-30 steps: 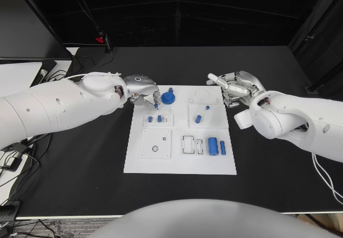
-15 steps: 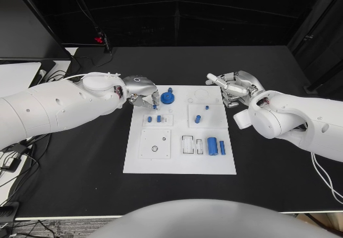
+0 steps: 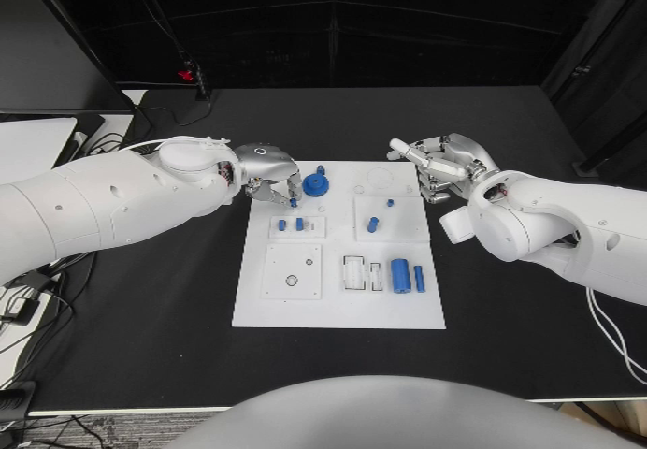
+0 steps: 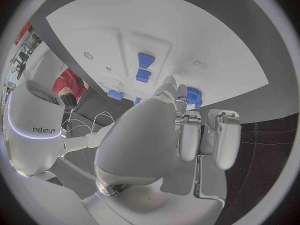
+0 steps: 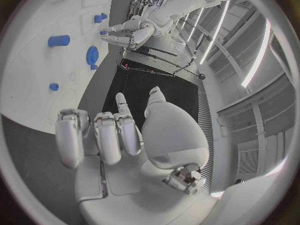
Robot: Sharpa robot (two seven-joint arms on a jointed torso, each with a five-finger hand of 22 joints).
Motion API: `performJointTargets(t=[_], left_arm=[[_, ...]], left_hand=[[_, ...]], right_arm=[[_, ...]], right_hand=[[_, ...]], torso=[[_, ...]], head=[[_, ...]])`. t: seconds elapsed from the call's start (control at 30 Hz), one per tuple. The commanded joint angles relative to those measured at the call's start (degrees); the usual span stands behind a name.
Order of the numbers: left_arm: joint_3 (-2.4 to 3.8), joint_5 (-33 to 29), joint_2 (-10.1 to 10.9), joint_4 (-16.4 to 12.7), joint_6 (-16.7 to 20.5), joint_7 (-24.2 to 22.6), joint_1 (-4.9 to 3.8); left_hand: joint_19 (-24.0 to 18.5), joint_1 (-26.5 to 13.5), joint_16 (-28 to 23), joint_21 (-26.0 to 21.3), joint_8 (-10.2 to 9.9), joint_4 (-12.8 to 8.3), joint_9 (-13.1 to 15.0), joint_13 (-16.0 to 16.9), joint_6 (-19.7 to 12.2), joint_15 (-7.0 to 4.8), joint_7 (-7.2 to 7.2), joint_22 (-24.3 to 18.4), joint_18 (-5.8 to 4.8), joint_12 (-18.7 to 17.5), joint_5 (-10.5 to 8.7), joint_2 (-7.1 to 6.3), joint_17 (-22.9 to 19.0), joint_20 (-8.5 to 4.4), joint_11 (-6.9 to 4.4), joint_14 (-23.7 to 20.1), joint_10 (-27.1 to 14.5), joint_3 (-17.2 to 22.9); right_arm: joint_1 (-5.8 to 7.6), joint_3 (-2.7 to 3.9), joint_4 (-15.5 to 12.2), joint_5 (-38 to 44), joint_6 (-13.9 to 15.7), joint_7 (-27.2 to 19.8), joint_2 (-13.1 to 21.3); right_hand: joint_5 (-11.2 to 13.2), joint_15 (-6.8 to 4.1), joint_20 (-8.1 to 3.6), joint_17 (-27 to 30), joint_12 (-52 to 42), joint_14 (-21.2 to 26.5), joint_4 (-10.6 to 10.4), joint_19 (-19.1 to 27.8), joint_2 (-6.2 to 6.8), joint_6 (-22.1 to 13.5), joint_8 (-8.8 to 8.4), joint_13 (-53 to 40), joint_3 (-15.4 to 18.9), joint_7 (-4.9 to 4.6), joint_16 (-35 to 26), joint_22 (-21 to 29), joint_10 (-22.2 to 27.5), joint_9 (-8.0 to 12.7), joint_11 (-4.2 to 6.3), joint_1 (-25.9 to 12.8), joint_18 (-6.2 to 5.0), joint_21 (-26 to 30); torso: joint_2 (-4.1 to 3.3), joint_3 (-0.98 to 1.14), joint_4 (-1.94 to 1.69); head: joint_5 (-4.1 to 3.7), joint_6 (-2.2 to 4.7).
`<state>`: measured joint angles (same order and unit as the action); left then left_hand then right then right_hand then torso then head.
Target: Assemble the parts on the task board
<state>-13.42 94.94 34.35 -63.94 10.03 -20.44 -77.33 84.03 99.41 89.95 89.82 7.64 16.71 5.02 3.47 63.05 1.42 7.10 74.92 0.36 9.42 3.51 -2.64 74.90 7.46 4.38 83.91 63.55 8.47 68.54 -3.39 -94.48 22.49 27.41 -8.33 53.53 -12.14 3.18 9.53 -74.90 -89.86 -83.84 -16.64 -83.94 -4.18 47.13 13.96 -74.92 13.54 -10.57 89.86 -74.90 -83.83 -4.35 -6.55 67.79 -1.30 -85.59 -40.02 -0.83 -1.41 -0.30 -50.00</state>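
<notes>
In the head view, the task board lies in the middle of the black worktop. The left robot hand hangs over the board's far corner on its own side, fingers bent down toward the white surface. Just beside its fingertips stands a blue round part. Two small blue parts lie a little nearer to the robot than this hand. The right robot hand is at the far edge of the board on the other side, fingers curled in, with nothing in them that I can see. A small blue peg and a big blue cylinder lie nearer to the robot than this hand.

The left wrist view shows the left hand's fingers close together over the board, with the round part just past them. I cannot tell if something is pinched there, because the palm hides the tips.

The right wrist view shows what the head view hides: the right hand's fingers are folded against the palm and hold nothing. It also shows the left hand across the board.

Against the picture of one second ago, the left hand has turned slightly; the right hand and the parts have stayed in place.
</notes>
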Motion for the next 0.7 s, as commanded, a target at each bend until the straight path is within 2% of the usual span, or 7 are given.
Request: performJointTargets(t=[0.03,0.47,0.7], left_arm=[[-0.02,0.2,-0.1,0.0,-0.8,-0.4,0.01],[-0.02,0.2,-0.5,0.2,-1.8,-0.2,0.14],[-0.02,0.2,-0.8,0.3,-2.3,-0.2,0.21]], left_hand=[[6.0,-0.7,0.1,0.2,0.3,0.0,0.1,0.0,0.2,-0.39,0.09,15.1,-0.36,-0.3,-0.23,-0.01,15.1,-0.43,0.06,6.1,0.2,0.4],[5.7,-0.7,0.1,-0.2,0.3,0.0,0.1,0.0,0.2,-0.38,0.09,14.9,-0.25,-0.3,-0.25,0.01,15.1,-0.43,0.07,6.1,0.3,0.4],[5.7,-0.7,0.1,-0.2,0.3,0.0,0.1,0.0,0.2,-0.38,0.11,14.9,-0.26,-0.3,-0.26,0.02,15.1,-0.43,0.08,6.1,0.3,0.5]], right_arm=[[0.08,0.03,-0.1,-0.1,-0.1,-0.4,0.0],[0.08,0.03,-0.1,-0.1,-0.1,-0.4,0.0],[0.08,0.03,-0.1,-0.1,-0.1,-0.4,0.0]], right_hand=[[-0.2,-0.11,-0.19,-15.1,-0.1,-6.2,0.0,-2.0,-0.43,-0.3,0.32,-15.1,0.4,0.1,0.1,-13.0,-6.2,0.1,0.21,-0.1,-0.25,0.3],[-0.2,-0.11,-0.19,-15.1,-0.1,-6.2,0.0,-2.0,-0.43,-0.3,0.32,-15.1,0.4,0.1,0.1,-13.0,-6.2,0.1,0.21,-0.1,-0.25,0.3],[-0.2,-0.11,-0.19,-15.1,-0.1,-6.2,0.0,-2.0,-0.43,-0.3,0.32,-15.1,0.4,0.1,0.1,-13.0,-6.2,0.1,0.21,-0.1,-0.25,0.3]], torso=[[0.03,0.0,-0.04],[0.04,-0.04,0.05],[0.0,0.0,-0.07]], head=[[-0.07,0.0],[-0.09,0.0],[-0.12,0.0]])
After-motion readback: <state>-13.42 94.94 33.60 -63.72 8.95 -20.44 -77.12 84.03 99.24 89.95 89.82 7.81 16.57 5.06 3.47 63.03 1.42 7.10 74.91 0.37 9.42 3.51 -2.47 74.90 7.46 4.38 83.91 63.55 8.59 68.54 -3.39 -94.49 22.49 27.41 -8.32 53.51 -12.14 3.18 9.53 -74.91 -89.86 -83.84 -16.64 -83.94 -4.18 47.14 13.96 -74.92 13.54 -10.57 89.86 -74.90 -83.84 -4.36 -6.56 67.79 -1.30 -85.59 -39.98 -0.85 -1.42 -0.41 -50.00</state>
